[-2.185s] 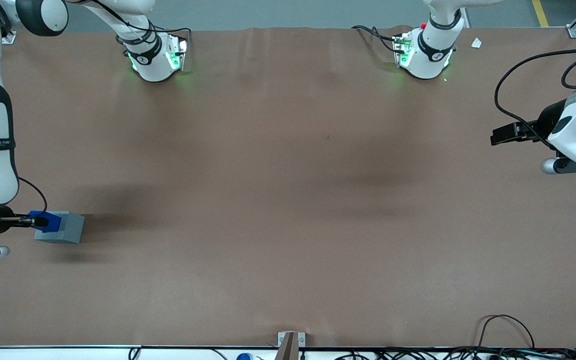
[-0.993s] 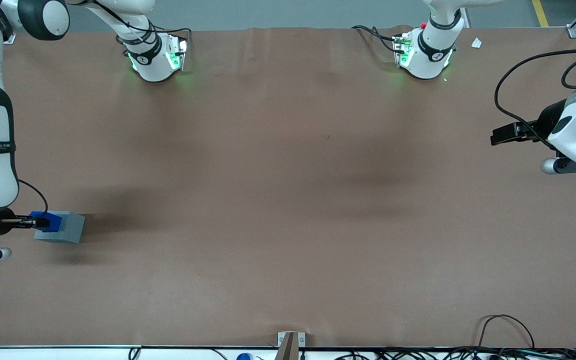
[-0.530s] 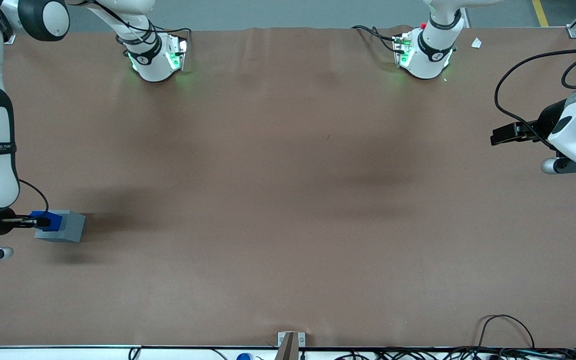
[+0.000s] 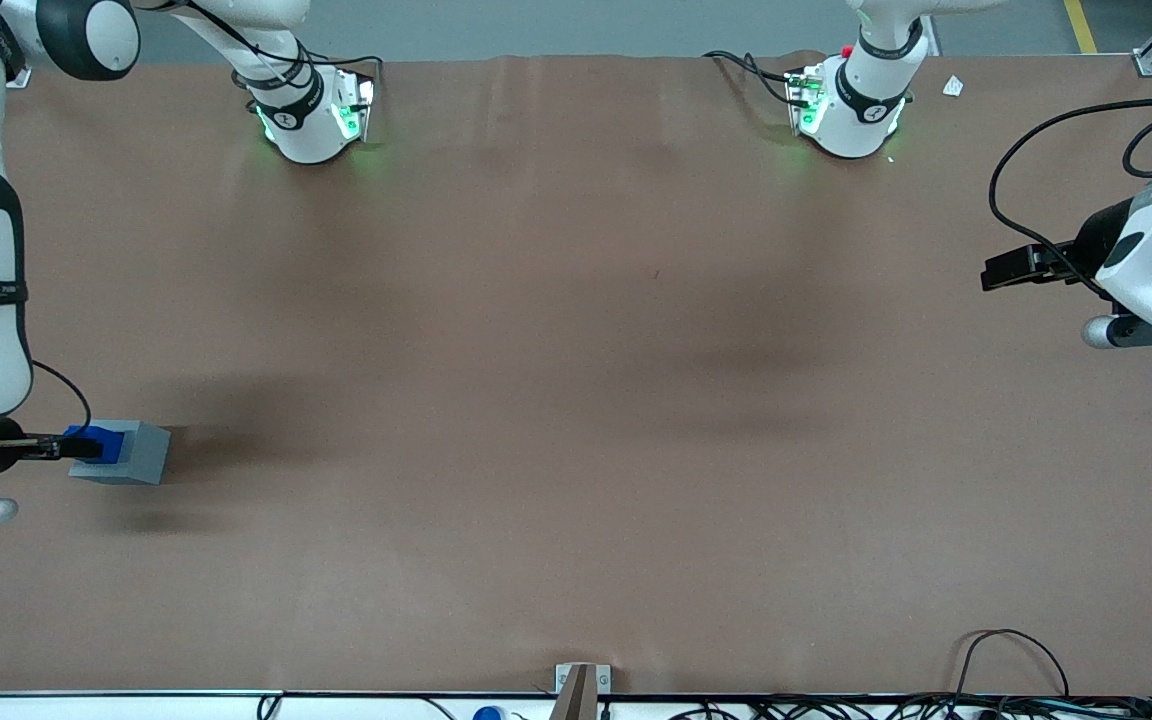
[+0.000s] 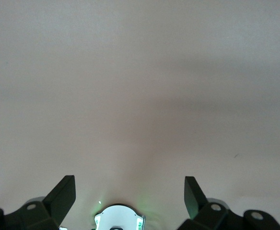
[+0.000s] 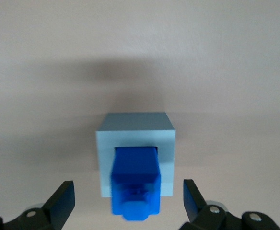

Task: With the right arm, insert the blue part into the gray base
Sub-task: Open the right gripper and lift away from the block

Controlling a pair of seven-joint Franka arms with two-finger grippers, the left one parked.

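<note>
Blue part [image 6: 135, 179] seated in gray base [image 6: 135, 129], recess mostly hidden, hand [image 6: 129, 203] spread apart above it

A robotics lab: arm bases [image 4: 311, 115] bolted to a brown table [image 4: 576, 400]

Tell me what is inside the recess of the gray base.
The blue part sits in the recess of the gray base, its knob end sticking out toward the open gripper, whose fingers stand clear. The recess floor and the part's inserted end are hidden.
</note>
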